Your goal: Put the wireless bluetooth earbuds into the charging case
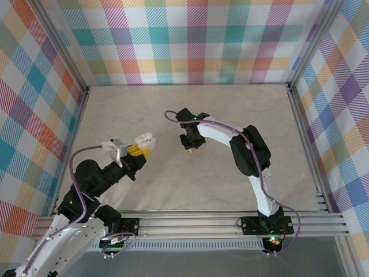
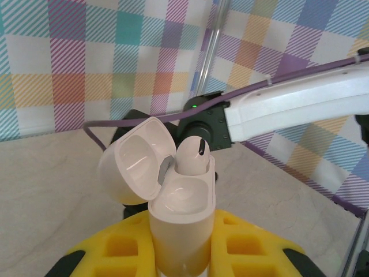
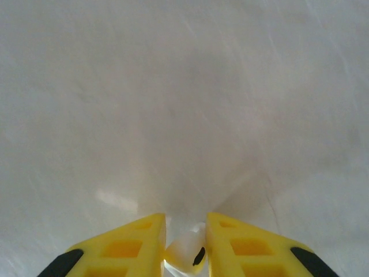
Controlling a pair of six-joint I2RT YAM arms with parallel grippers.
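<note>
1. Near left, the left gripper (image 2: 182, 254) has its yellow fingers (image 2: 124, 248) clamped on the case (image 2: 181, 231), which stands upright between them with its lid (image 2: 135, 164) swung open to the left.
2. An earbud (image 2: 190, 157) sits in the case, on the side away from the lid and above the fingertips.
3. Farther right, the right gripper (image 3: 185, 222) is opening, with a second earbud (image 3: 184, 257) between its fingers. It sits at the tips, over the table (image 3: 184, 86) and apart from the case.
</note>
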